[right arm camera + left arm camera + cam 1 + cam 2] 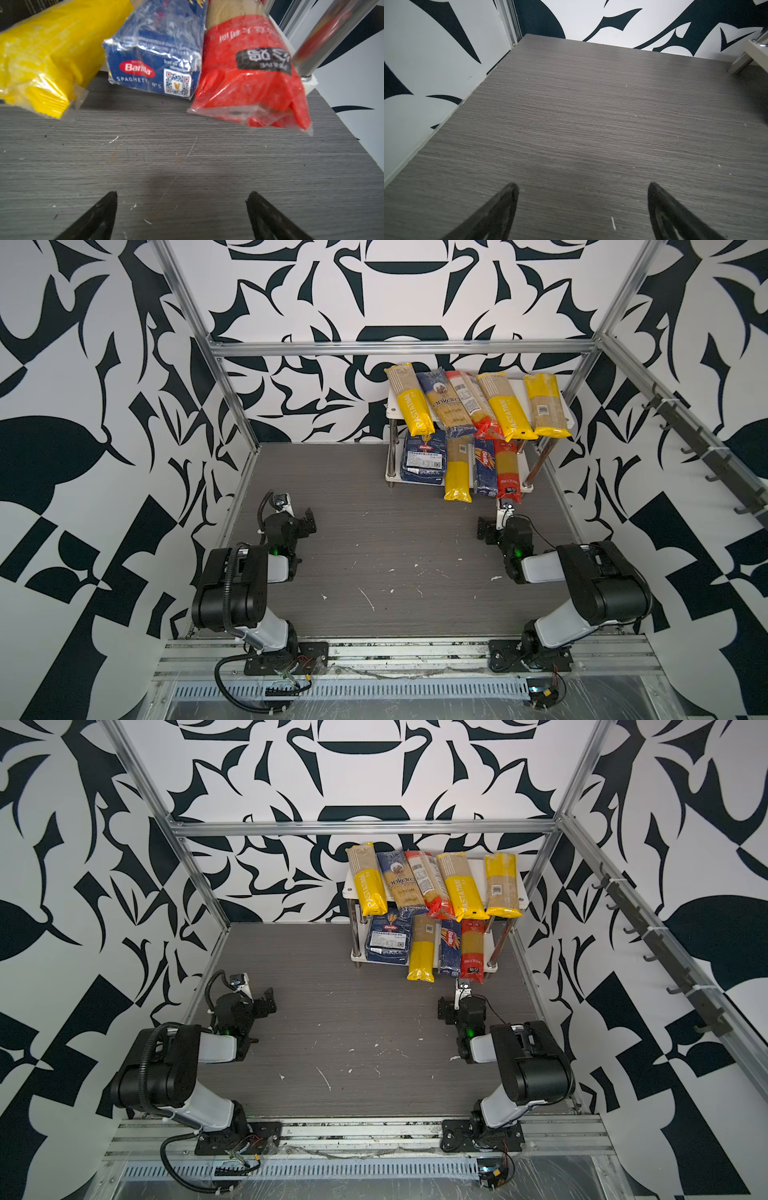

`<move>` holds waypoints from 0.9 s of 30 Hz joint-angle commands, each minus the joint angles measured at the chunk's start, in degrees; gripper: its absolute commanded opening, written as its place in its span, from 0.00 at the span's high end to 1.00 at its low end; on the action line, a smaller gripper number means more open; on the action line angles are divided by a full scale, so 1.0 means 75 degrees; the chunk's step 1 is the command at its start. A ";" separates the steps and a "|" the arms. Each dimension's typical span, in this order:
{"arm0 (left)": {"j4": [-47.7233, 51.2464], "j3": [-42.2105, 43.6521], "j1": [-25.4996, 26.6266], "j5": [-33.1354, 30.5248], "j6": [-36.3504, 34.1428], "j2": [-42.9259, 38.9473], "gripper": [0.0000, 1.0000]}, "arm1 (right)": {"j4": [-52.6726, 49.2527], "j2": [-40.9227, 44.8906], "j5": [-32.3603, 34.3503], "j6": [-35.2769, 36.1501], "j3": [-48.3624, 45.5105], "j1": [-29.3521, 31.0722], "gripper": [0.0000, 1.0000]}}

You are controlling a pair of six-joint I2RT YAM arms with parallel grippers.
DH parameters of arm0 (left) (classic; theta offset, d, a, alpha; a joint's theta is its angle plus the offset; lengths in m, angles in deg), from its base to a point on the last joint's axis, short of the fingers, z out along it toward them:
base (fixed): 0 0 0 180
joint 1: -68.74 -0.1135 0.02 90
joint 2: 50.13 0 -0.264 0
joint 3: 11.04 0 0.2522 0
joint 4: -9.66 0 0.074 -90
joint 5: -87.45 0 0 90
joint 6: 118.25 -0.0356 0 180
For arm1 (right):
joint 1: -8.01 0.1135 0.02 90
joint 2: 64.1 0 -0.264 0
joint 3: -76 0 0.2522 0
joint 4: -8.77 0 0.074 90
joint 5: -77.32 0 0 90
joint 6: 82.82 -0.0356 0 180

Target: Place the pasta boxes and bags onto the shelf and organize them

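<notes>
Left gripper (pixel 582 187): jaws spread wide, nothing between them, over bare table (pixel 591 124). Its wrist camera catches only a corner of the shelf (pixel 756 49), cut off at the frame edge.

Right gripper (pixel 182 194): spread wide, empty, facing the lower-tier ends near it: yellow bag (pixel 41 62), spaghetti box (pixel 155 62), red bag (pixel 249 72). All three are cropped by the frame, next to a chrome post (pixel 324 41).

In both top views the lower tier also holds a wide box (pixel 424 460). The back parts of the lower row are hidden under the five top-tier bags (pixel 503 406), which overhang the front edge. The top red bag (pixel 467 402) overlaps its neighbours; can't tell which lies on top.
</notes>
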 commanded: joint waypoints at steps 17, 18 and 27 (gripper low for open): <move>-0.0068 -0.0086 -0.0039 0.0070 -0.0030 -0.0051 0.01 | -0.2186 0.3580 -0.0473 -0.0024 -0.0060 0.0008 0.00; -0.0068 -0.0094 -0.0039 0.0079 -0.0032 -0.0075 0.01 | -0.2075 0.3594 -0.0460 0.0064 -0.0120 0.0000 0.00; -0.0068 -0.0086 -0.0045 0.0070 -0.0028 -0.0064 0.01 | -0.1066 0.2227 -0.0593 0.0091 -0.0097 0.0000 0.00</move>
